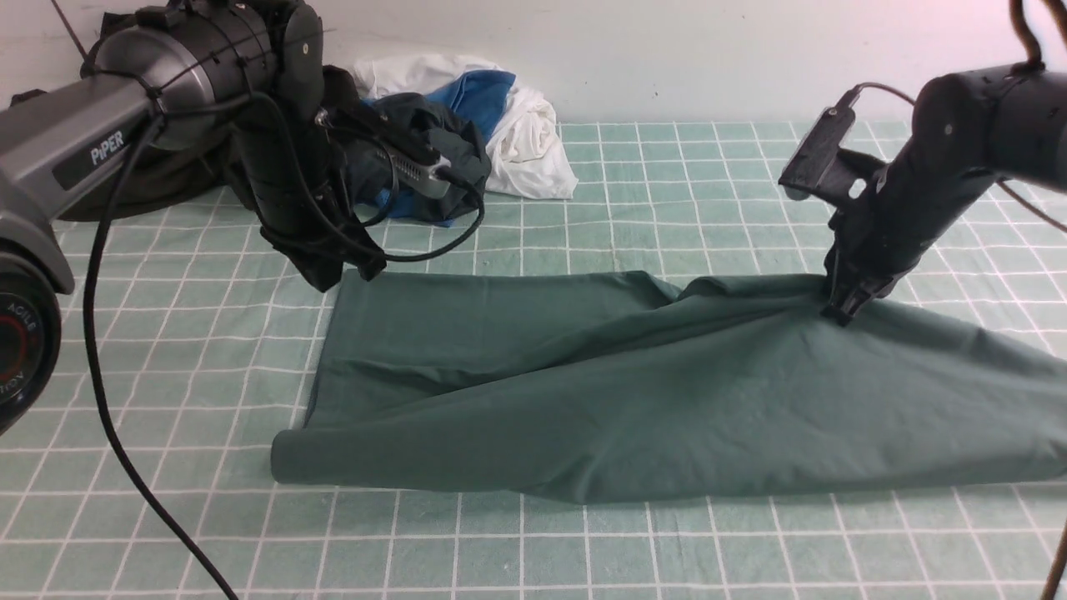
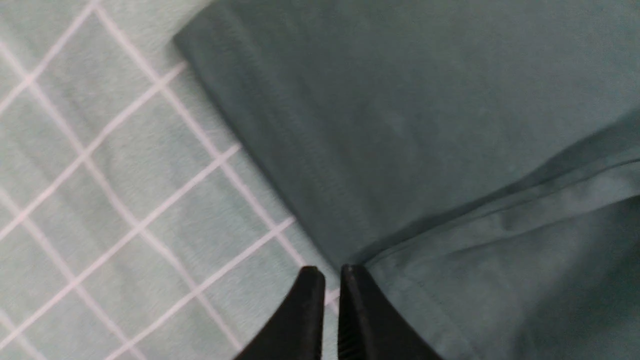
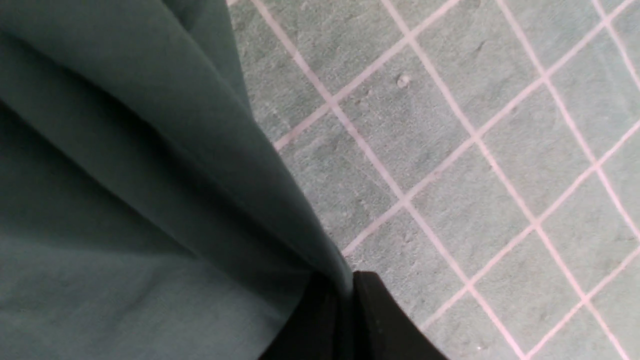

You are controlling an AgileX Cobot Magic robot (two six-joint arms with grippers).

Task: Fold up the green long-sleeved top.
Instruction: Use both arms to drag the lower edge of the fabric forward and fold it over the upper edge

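Your green long-sleeved top (image 1: 583,400) lies across the middle of the table, from a bit left of the middle out past the right edge of the front view. It looks like one big, soft, flat shape. The cloth is smooth and dull, not shiny. Its near edge is a round, puffy fold. A long, shallow crease runs across its left part.

Your right gripper (image 1: 838,315) is pinching the far edge of the top on the right side. Its black fingers (image 3: 380,320) are squeezed together with cloth caught between them. The cloth rises toward the pinch in long, soft ridges (like a little tent).

Your left gripper (image 2: 332,272) sits at the far left corner of the top. Its two pointed black fingers are very close together, with only a thin slit between them and no cloth in the slit. A stitched hem runs by the tips.

The table cover (image 1: 667,208) is pale green, a bit fuzzy, with thin white lines making squares. Far back on the left sits a crumpled pile of clothes (image 1: 508,125), white, blue and dark.
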